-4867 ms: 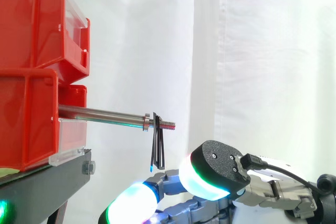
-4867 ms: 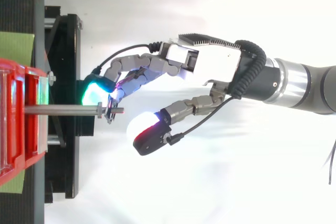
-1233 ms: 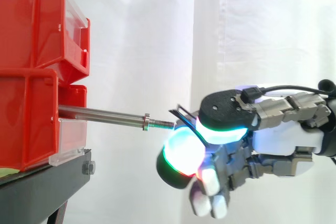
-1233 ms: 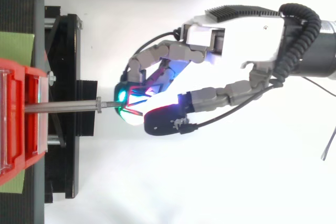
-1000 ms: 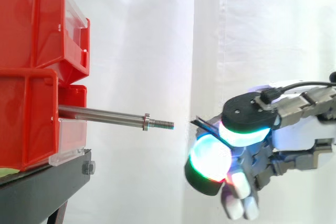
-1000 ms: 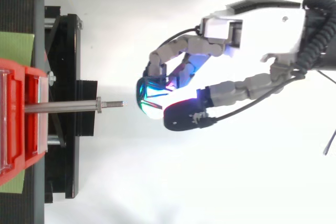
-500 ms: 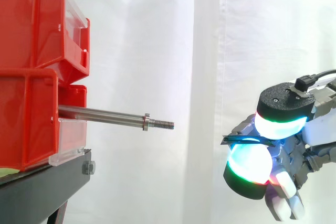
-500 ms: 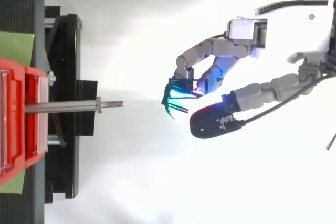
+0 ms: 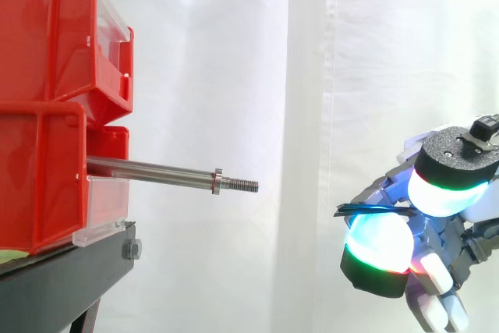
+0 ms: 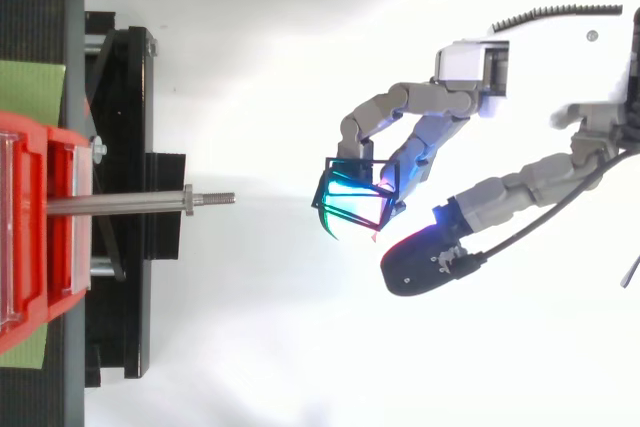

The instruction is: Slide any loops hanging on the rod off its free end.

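Your hand [image 10: 470, 69] has its fingers curled, and the black loops [image 9: 373, 209] are caught over a cyan-glowing fingertip [image 10: 356, 210] under the thumb. You'll find them off the rod [image 9: 156, 170], well right of its threaded free end, which sticks out from the red bins [image 9: 43, 169].

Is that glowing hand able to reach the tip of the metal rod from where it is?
Probably yes: only open air lies between the hand and the rod, though the black loops are resting on one fingertip.
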Available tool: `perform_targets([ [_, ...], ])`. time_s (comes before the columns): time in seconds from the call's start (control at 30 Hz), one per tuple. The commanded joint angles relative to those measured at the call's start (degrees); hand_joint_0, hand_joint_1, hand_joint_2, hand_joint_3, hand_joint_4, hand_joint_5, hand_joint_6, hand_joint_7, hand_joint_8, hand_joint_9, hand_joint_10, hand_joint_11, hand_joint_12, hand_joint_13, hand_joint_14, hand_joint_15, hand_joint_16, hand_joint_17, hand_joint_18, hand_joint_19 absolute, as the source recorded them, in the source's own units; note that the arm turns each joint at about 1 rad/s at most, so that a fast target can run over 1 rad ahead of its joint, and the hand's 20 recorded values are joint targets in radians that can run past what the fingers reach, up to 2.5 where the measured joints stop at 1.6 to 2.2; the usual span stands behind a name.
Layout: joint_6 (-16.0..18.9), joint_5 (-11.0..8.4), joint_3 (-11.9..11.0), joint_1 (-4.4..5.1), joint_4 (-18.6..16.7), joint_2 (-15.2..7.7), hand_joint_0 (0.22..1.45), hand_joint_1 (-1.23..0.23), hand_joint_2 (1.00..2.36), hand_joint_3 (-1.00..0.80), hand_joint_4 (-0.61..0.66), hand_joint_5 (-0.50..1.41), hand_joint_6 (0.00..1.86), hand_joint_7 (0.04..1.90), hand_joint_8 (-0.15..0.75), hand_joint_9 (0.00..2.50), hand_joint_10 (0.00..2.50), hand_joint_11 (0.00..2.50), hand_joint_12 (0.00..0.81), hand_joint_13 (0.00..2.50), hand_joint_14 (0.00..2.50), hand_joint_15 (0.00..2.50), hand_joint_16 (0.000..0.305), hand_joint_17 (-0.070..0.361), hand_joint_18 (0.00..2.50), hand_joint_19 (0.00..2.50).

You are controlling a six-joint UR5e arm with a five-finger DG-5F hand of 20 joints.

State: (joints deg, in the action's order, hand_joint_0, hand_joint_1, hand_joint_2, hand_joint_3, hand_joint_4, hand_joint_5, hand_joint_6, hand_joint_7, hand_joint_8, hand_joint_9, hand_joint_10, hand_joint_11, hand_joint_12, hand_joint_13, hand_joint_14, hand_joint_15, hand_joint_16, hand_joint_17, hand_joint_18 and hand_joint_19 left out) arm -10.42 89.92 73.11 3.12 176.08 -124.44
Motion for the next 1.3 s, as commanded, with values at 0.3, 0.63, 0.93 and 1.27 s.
perform_targets([
  [0.3,0.5,-0.01,-0.1,0.39,0.2,0.0,0.59,-0.68,1.02,-0.20,0.20,-0.19,0.86,1.13,0.309,0.80,0.02,0.45,0.390,0.86,0.02,0.48,0.069,0.155,0.75,0.68],
  [0.63,0.5,-0.36,-0.1,0.57,0.2,0.0,0.61,-0.81,1.03,-0.06,0.18,-0.21,0.89,1.16,0.305,0.78,0.02,0.48,0.390,0.85,0.02,0.48,0.069,0.156,0.75,0.68],
  [0.93,0.5,-0.36,-0.1,0.66,0.2,0.0,0.57,-0.72,1.01,-0.38,0.24,-0.21,0.88,1.13,0.316,0.83,0.02,0.50,0.391,0.89,0.02,0.50,0.070,0.157,0.78,0.69],
  [1.27,0.5,-0.36,-0.1,0.57,0.3,0.0,0.58,-0.66,1.03,-0.08,0.20,-0.20,0.89,1.21,0.325,0.90,0.02,0.50,0.396,0.93,0.02,0.51,0.069,0.156,0.80,0.69],
])
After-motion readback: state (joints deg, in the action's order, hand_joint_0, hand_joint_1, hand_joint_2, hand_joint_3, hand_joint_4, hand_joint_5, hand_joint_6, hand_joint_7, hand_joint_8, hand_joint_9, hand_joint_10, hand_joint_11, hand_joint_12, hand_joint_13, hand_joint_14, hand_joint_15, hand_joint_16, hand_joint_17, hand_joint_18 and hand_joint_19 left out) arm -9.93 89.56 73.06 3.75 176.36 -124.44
